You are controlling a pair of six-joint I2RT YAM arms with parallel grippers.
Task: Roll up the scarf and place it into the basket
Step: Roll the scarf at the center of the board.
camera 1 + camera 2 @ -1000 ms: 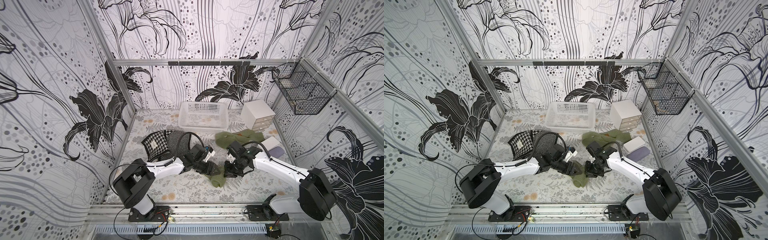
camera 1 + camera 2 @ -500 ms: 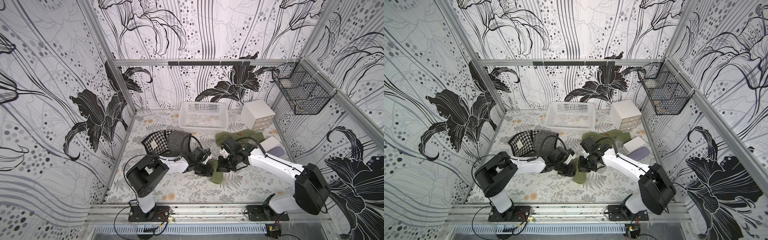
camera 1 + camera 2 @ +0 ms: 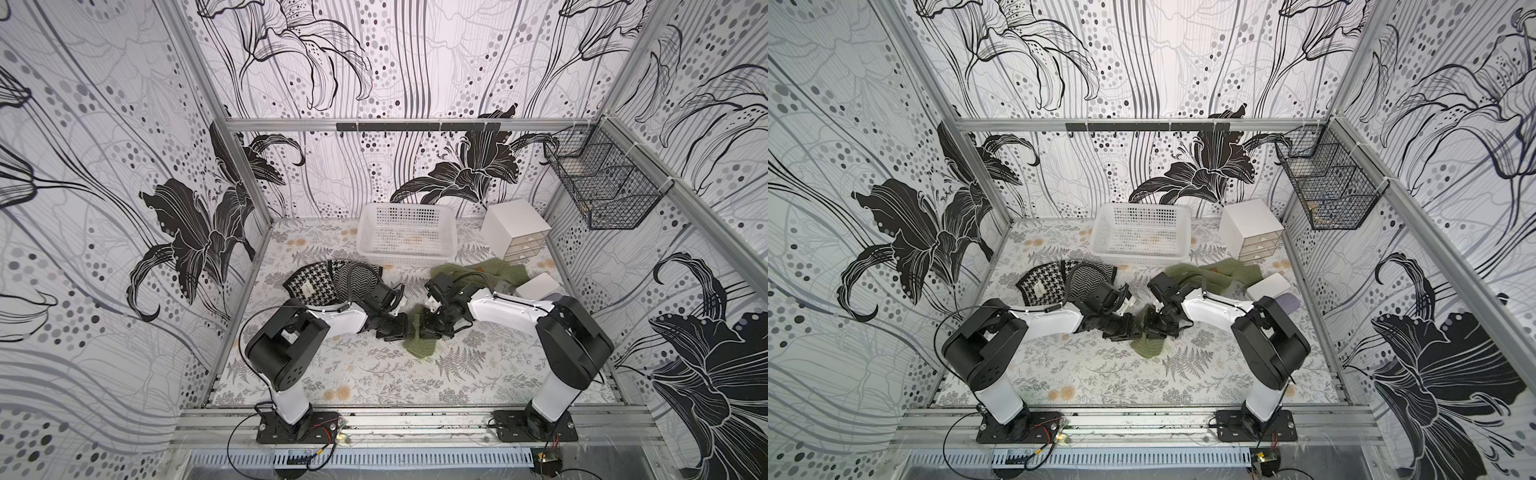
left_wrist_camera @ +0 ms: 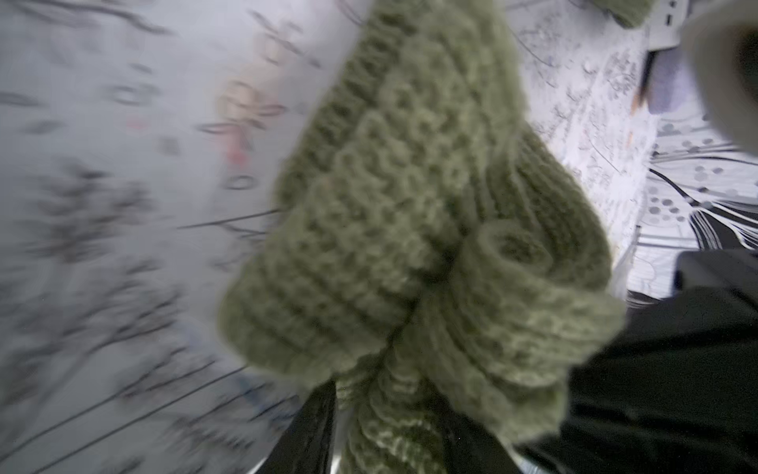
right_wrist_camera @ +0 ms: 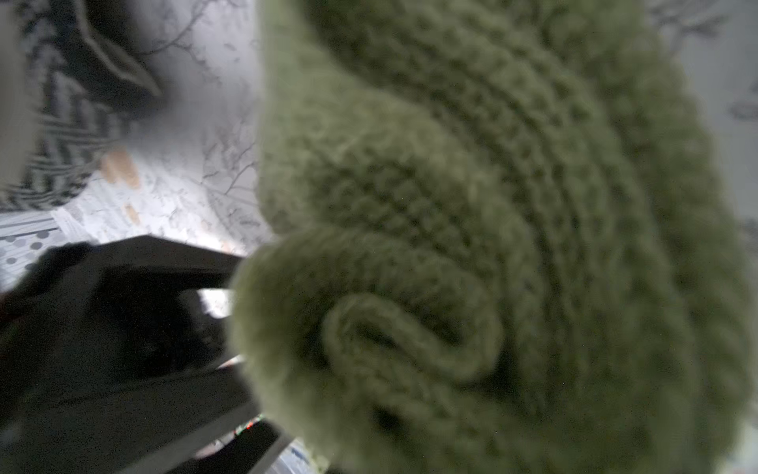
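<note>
Patterned cloth (image 3: pixel 328 282), black-and-white in houndstooth and chevron, is lying on the left part of the flowery counter (image 3: pixel 374 374), partly under the left arm (image 3: pixel 332 322). Just beside it, the left end effector (image 3: pixel 395 328) is sitting low at the counter's middle, right against the near end of the scarf (image 3: pixel 420 348). In the left wrist view the scarf (image 4: pixel 410 205) is running down between the dark fingers (image 4: pixel 309 431). I cannot tell whether they are squeezing it or standing loose around it.

The scarf's near end is curling into a small loose roll, showing plainly in both wrist views. The rest is stretching unrolled toward the back right, ending near the small white drawer box (image 3: pixel 513 226).

The right end effector (image 3: pixel 430 326) is facing the left one across that roll and touching the knit. Its jaws are pressed together, but the wool (image 5: pixel 471 205) is filling the right wrist view and hiding whether any of it is caught.

Behind both, at the back middle of the counter, the basket (image 3: pixel 405 254) is standing upright, well apart from the roll, with the scarf lying wholly outside it. Further right, a flat white box (image 3: pixel 538 286) is sitting beside the scarf's far end. A black wire mesh basket (image 3: pixel 602 189) is hanging high at the right.
</note>
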